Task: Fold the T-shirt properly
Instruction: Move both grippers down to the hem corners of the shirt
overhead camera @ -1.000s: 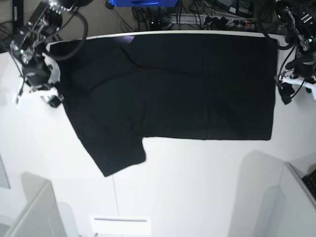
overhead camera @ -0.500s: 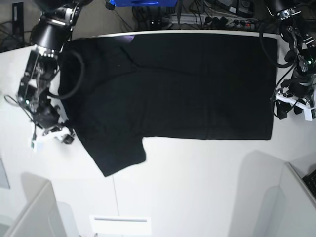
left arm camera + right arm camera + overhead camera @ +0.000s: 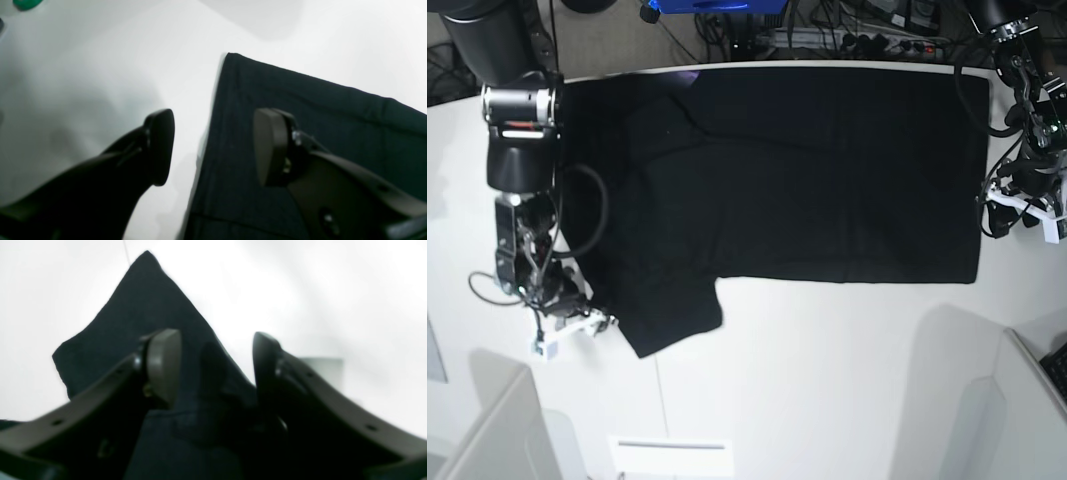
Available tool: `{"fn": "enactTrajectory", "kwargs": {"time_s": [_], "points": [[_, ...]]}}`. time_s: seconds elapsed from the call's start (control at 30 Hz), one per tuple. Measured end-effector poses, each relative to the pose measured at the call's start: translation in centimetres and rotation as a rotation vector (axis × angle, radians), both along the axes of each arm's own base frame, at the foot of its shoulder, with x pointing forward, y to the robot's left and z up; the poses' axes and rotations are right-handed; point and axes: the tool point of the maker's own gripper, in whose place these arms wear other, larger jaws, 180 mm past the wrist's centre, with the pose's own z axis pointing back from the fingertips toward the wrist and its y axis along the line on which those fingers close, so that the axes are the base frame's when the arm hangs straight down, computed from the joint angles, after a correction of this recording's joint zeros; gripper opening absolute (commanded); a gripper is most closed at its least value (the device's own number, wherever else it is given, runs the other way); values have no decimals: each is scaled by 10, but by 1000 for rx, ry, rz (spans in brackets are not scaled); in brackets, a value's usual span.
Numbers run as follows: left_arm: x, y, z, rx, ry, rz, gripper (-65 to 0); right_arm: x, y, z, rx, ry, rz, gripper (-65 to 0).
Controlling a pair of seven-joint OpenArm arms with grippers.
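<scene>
Across white table (image 3: 827,380): large black cloth T-shirt (image 3: 807,170) flat, plain side up, far edge at table rim, bare room along near side. Right pincer (image 3: 217,366) agape, straddling sleeve edge, gripping nothing. Left pincer (image 3: 213,146) agape, straddling hem edge, empty.

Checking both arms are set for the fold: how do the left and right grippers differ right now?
The left gripper sits at the T-shirt's straight hem edge, one finger over bare table; the right gripper sits at the sleeve, both fingers over or beside cloth. The left gripper is at a long flat side; the right is near a pointed sleeve corner. Both are open, holding nothing.
</scene>
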Motion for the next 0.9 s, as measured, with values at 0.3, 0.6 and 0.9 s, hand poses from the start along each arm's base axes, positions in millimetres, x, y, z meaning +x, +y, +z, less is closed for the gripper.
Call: {"fn": "enactTrajectory", "kwargs": {"time_s": [0.3,0.6,0.9], "points": [[-1,1,0,2,1,2,-298,25,-3,-20,-98,39,33,-275],[0,1,1,2,-1,1,-298,18,34,-33,-72,22,178,-281],[-3,17,-23,-26,64,38,-296,16,43,-35,-61,19,188,-453]]}}
